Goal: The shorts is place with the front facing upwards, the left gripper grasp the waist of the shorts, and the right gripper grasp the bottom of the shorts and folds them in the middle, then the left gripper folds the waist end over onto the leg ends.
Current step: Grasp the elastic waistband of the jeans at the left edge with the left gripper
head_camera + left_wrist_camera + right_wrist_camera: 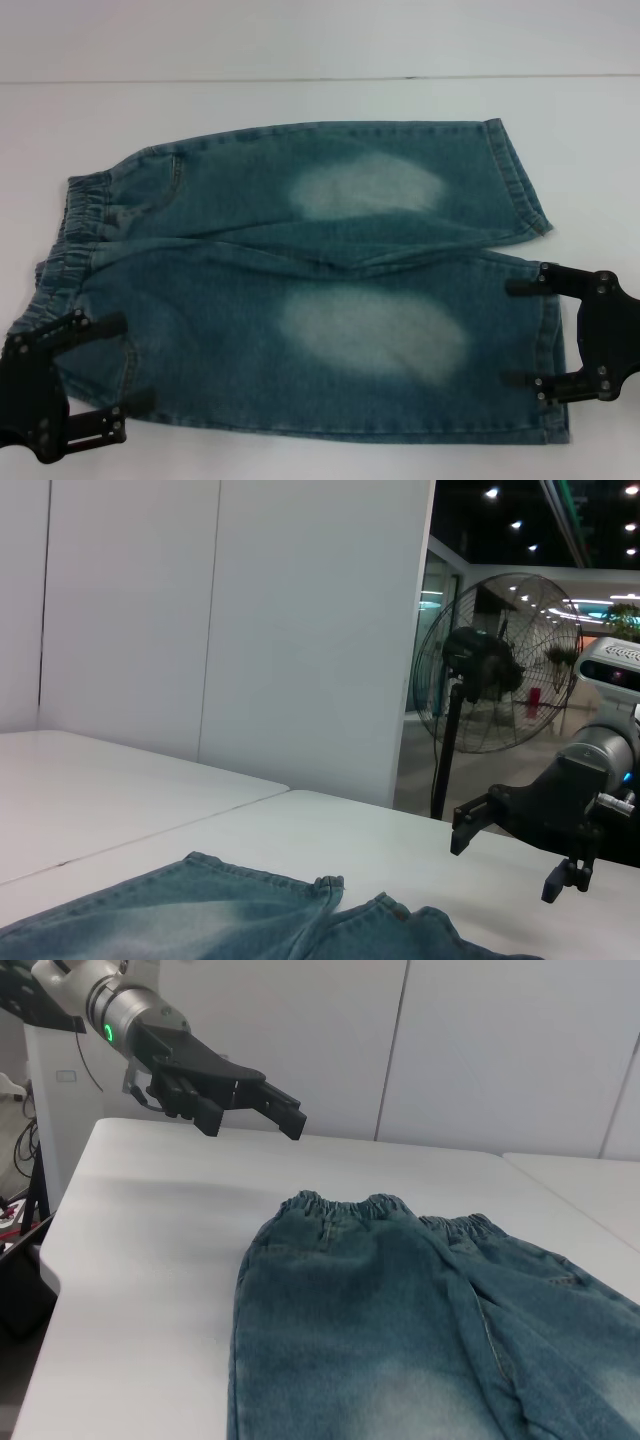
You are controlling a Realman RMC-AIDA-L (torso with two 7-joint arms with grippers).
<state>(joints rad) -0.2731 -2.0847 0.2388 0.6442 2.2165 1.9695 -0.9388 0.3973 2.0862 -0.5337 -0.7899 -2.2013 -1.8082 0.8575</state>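
Blue denim shorts (320, 300) lie flat on the white table (320, 100), front up. The elastic waist (70, 230) is at the left and the two leg ends (520, 180) at the right. My left gripper (135, 360) is open at the near corner of the waist, its fingers pointing over the denim. In the right wrist view the left gripper (280, 1110) hangs above the table, short of the waistband (370, 1205). My right gripper (508, 333) is open at the hem of the near leg. The left wrist view shows the right gripper (507, 865) raised off the table beyond the leg ends (330, 890).
White wall panels (300, 630) stand behind the table. A black pedestal fan (495, 665) stands on the floor past the table's right end. The table's left edge (50, 1260) drops off near the left arm. A seam (300, 78) crosses the far tabletop.
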